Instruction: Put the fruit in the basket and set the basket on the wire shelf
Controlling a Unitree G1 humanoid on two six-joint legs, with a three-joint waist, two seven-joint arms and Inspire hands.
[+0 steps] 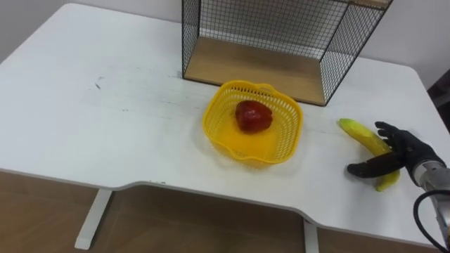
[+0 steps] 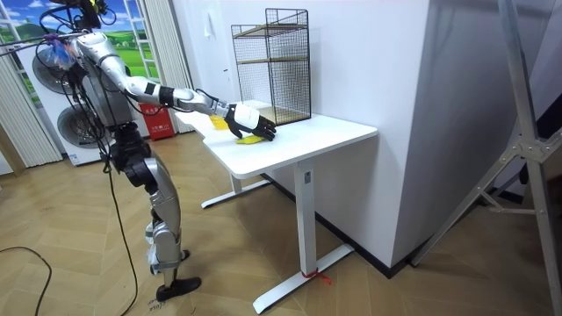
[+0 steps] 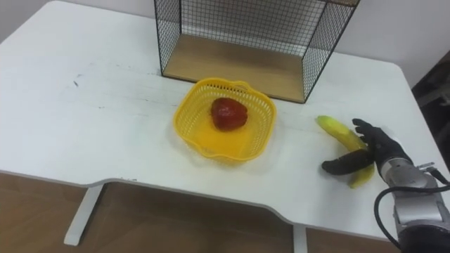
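Note:
A yellow mesh basket [image 1: 218,112] stands on the white table [image 1: 105,119] with a red fruit [image 1: 252,117] inside it. To its right a banana [image 1: 358,131] lies on the tabletop. My right hand [image 1: 408,151] rests over the banana's near half, fingers open beside it and the thumb reaching round its left side. Behind the basket stands the black wire shelf [image 1: 281,28] with a wooden floor board [image 1: 253,67]. In the room view I stand at the table's long front side with the right arm stretched out to the banana [image 2: 248,139].
The table's front edge [image 1: 211,191] runs close below the basket, and its right edge is just beyond my hand. The shelf [image 2: 272,66] has a second wooden level higher up. A white wall backs the table.

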